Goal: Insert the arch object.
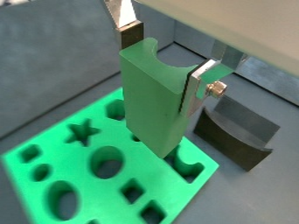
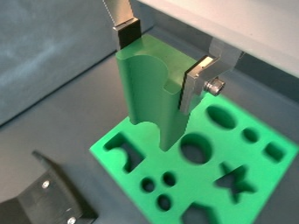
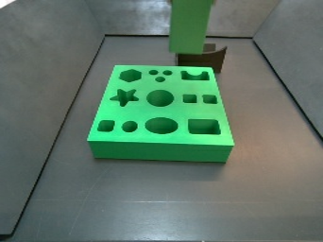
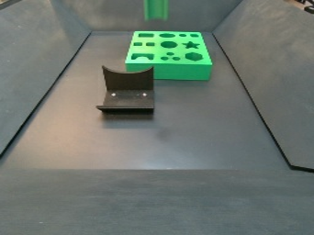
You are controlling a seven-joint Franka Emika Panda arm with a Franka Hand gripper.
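Note:
The arch object (image 1: pixel 152 96) is a tall green block with a semicircular groove down the length of one side; it shows in both wrist views (image 2: pixel 152 96). My gripper (image 1: pixel 163 59) is shut on it, with one silver finger (image 1: pixel 198 83) on each side. In both side views the block (image 3: pixel 190 24) hangs upright over the green board (image 3: pixel 222 113), toward the edge with the board's arch-shaped hole (image 3: pixel 194 76). Only the block's lower end (image 4: pixel 157 9) shows in a side view. The board (image 1: pixel 52 149) has several shaped holes.
The dark L-shaped fixture (image 4: pixel 123 90) stands on the floor beside the board, close behind it in a side view (image 3: pixel 214 55) and next to the held block in a wrist view (image 1: pixel 233 131). Dark sloping walls (image 4: pixel 37 83) enclose the grey floor.

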